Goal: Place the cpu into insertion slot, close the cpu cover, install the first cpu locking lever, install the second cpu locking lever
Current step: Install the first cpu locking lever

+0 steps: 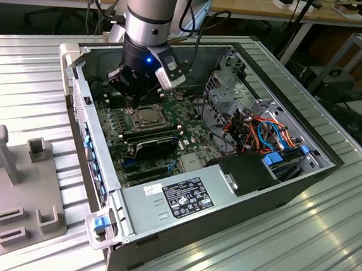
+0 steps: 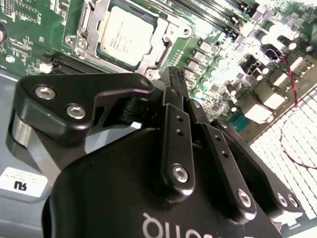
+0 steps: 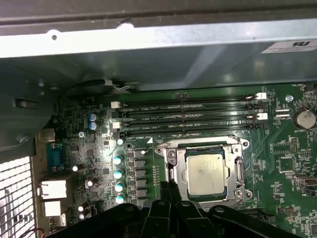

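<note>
A black label [image 1: 187, 197] on the case's metal panel [image 1: 142, 207] carries print too fine to read, with a white sticker [image 1: 153, 189] at its 9 o'clock. Lettering on the cpu [image 3: 205, 173] is illegibly faint.

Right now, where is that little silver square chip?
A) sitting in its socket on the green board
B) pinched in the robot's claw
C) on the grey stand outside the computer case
A: in both wrist views the cpu lies flat in the insertion slot, with the cpu cover framing it and the gripper just beside the socket.
</note>
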{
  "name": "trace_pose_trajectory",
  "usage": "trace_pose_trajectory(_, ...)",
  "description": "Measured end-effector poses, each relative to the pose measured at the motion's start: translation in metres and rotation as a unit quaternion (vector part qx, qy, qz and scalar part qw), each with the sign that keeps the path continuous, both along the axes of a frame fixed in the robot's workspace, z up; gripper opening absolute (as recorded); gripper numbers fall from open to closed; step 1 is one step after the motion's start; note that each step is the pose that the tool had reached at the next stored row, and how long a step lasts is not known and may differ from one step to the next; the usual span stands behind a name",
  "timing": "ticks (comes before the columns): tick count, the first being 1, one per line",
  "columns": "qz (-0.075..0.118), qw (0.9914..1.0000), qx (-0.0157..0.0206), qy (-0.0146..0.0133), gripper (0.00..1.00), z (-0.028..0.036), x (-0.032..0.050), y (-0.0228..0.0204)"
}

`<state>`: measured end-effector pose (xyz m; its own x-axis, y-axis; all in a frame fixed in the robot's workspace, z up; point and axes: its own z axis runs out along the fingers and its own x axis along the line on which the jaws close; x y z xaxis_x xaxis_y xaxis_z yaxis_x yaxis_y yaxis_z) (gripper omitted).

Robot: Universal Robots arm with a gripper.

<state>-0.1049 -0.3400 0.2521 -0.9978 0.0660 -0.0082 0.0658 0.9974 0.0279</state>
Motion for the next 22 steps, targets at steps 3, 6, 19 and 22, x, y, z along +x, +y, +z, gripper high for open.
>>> trace_pose_trajectory(3, 0.003, 1.0, 0.0001, 0.0, 0.11, 0.0006, -0.0039, 0.0005)
trace_pose_trajectory(6, 0.006, 0.99998, 0.0018, 0.0, 0.11, 0.0006, -0.0112, 0.0009)
trace_pose_trajectory(19, 0.024, 0.99966, 0.0102, -0.0001, 0.11, -0.0035, -0.0207, 0.0196)
trace_pose_trajectory(22, 0.027, 0.99959, 0.0103, 0.0, 0.11, -0.0041, -0.0172, 0.0217)
